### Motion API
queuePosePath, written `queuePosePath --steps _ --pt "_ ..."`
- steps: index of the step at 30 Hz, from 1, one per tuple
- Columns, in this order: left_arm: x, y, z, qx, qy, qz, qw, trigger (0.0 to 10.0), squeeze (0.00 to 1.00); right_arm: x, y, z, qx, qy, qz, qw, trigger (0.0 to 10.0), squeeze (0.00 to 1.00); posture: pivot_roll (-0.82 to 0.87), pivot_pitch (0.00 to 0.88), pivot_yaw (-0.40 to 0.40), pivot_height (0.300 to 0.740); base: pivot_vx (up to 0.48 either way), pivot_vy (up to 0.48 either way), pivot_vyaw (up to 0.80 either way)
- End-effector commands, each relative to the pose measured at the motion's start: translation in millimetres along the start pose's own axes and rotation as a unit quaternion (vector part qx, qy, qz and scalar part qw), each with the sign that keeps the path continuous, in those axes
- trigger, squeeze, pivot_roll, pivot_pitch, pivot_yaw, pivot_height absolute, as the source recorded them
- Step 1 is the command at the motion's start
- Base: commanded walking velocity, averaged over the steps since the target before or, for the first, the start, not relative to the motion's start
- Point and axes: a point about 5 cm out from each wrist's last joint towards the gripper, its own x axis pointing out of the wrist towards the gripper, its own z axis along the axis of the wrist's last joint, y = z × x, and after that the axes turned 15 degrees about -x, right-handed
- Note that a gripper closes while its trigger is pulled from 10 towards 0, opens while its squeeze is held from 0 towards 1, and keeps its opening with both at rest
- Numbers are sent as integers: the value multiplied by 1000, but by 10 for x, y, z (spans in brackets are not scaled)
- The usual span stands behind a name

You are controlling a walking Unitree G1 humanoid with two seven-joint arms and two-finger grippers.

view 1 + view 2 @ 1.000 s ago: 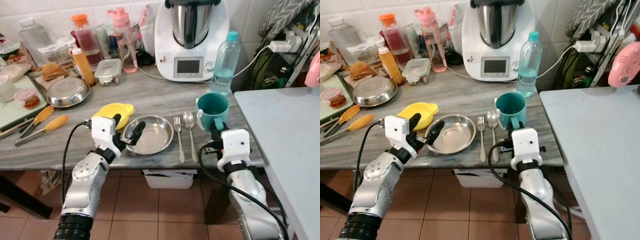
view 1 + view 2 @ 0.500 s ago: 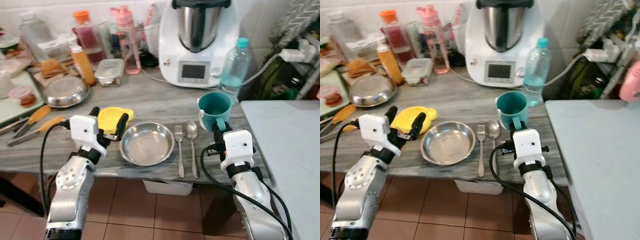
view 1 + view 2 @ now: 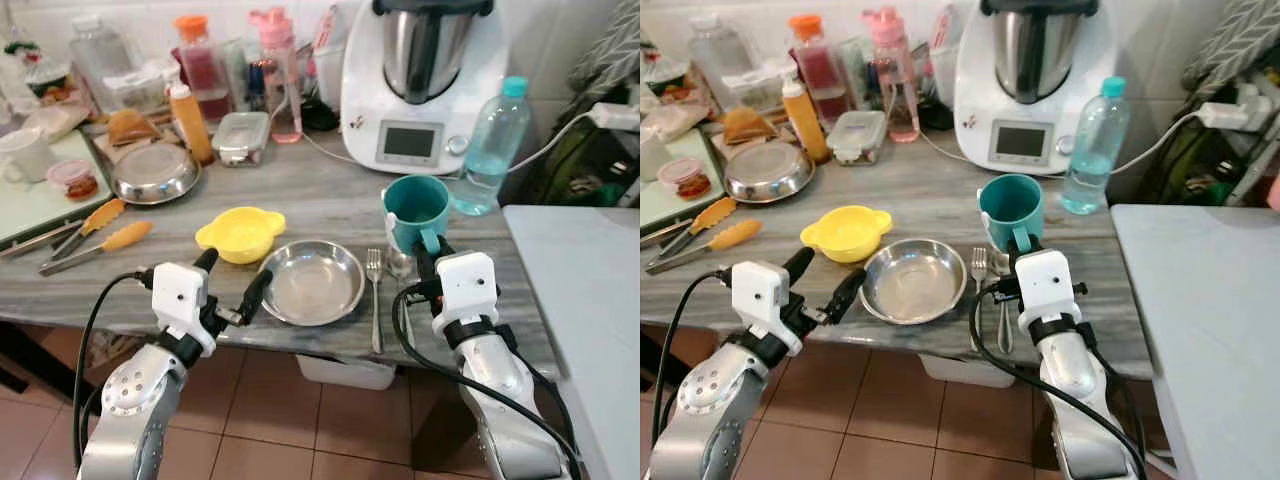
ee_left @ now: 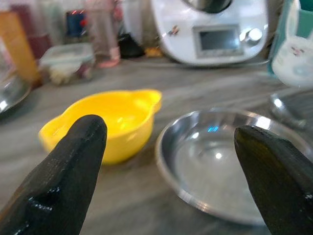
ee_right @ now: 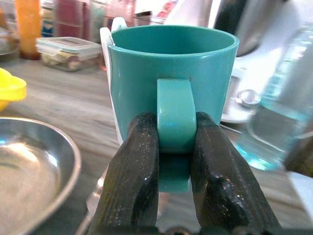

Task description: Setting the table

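Pulled back off bowl (image 3: pixel 312 282) to counter's (image 3: pixel 300 200) front edge, left claw (image 3: pixel 229 287) apart; right claw (image 5: pixel 174 147) clamped on mug (image 3: pixel 417 208) handle for placing.

On the grey marble counter (image 3: pixel 920 190) a steel plate (image 3: pixel 915 280) sits near the front edge, with a yellow bowl (image 3: pixel 847 231) at its ten o'clock, just beside it. At the plate's three o'clock lies a fork (image 3: pixel 977 290). The left tool (image 3: pixel 823 282) hangs at the plate's nine o'clock, fingers spread apart. The right tool (image 3: pixel 1020 255) meets the handle of the teal mug (image 3: pixel 1011 210) at the plate's two o'clock.
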Motion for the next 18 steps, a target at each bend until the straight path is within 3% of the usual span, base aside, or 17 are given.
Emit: queuePosePath --steps 1,7,18 --pt "-64 30 7 -2 8 9 1000 10000 0 78 13 75 4 -20 6 1000 10000 0 -19 89 82 740 0 0 0" --pt "-153 61 -38 -6 29 -2 1000 10000 0 225 -43 135 11 -34 1 999 10000 0 0 98 75 740 0 0 0" --pt "-254 115 -147 -26 73 -42 996 10000 0 448 29 250 29 -59 39 997 10000 0 31 111 66 740 0 0 0"
